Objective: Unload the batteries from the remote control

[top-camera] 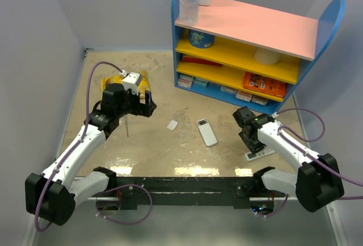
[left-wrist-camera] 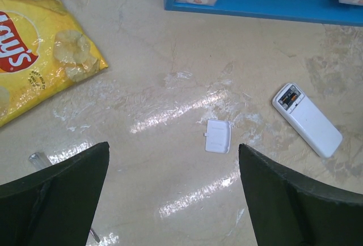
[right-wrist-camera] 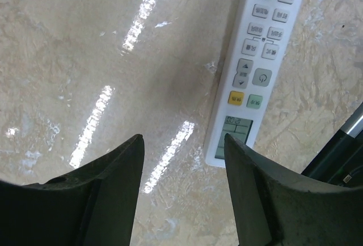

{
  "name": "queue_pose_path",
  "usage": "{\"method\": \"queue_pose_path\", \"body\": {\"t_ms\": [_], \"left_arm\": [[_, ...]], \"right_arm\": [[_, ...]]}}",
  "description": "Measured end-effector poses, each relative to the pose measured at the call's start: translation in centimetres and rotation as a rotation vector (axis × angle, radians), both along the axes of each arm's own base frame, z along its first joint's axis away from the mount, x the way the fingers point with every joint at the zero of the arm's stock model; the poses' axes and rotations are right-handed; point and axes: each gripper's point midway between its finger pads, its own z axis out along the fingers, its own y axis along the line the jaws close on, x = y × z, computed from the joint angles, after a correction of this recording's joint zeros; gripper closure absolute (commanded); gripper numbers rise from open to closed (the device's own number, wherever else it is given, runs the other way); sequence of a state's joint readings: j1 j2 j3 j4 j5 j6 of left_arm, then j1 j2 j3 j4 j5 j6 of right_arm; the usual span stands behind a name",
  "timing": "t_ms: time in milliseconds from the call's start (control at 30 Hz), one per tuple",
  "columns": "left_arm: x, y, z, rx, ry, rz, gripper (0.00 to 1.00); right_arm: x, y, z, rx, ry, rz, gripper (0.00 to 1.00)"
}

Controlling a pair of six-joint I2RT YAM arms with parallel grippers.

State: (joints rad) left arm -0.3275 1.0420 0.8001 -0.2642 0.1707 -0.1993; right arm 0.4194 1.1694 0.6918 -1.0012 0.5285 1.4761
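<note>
Our right end effector (right-wrist-camera: 181, 139) hovers over the worktop (right-wrist-camera: 68, 59) with its fingers apart and empty, and the slim remote control (right-wrist-camera: 255, 59) lies face up just beside it. Our left end effector (left-wrist-camera: 173, 147) is spread wide and empty above a loose white cover (left-wrist-camera: 218, 136). Beyond that cover lies a wider remote (left-wrist-camera: 309, 122), back up, with its battery bay open.

Looks like a robot lab's staged test cell: plain pale walls (top-camera: 34, 30) boxing in a marble-patterned tabletop (top-camera: 170, 149), left arm (top-camera: 74, 149) and right arm (top-camera: 283, 141) bolted to a black rail (top-camera: 181, 189), toy-coloured blue shelf (top-camera: 176, 42) stocked with packaged goods (top-camera: 262, 83), Lay's bag (left-wrist-camera: 39, 47) as prop.
</note>
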Motion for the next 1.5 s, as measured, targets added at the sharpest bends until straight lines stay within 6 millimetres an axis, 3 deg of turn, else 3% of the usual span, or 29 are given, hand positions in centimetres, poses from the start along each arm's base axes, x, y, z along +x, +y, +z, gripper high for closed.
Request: {"method": "queue_pose_path", "body": {"t_ms": [433, 500, 533, 600, 1067, 1267, 1500], "left_arm": [[0.1, 0.1, 0.0, 0.001, -0.001, 0.007, 0.0], [0.1, 0.2, 0.0, 0.003, -0.001, 0.011, 0.0], [0.1, 0.2, 0.0, 0.004, -0.001, 0.013, 0.0], [0.1, 0.2, 0.0, 0.005, -0.001, 0.016, 0.0], [0.2, 0.3, -0.1, 0.007, 0.001, 0.02, 0.0], [0.2, 0.3, -0.2, 0.008, 0.003, 0.022, 0.0], [0.3, 0.4, -0.2, 0.012, 0.003, 0.029, 0.0]], "right_arm": [[-0.8, -1.2, -1.2, -0.034, 0.073, -0.078, 0.39], [-0.8, -1.3, -1.3, -0.038, 0.082, -0.09, 0.32], [-0.9, -1.3, -1.5, -0.04, 0.087, -0.095, 0.21], [-0.9, -1.4, -1.7, -0.043, 0.095, -0.107, 0.18], [-1.5, -1.8, -2.8, -0.068, 0.146, -0.167, 0.25], [-1.5, -1.7, -2.8, -0.06, 0.135, -0.189, 0.35], [-1.4, -1.5, -2.8, -0.05, 0.134, -0.19, 0.36]]}}
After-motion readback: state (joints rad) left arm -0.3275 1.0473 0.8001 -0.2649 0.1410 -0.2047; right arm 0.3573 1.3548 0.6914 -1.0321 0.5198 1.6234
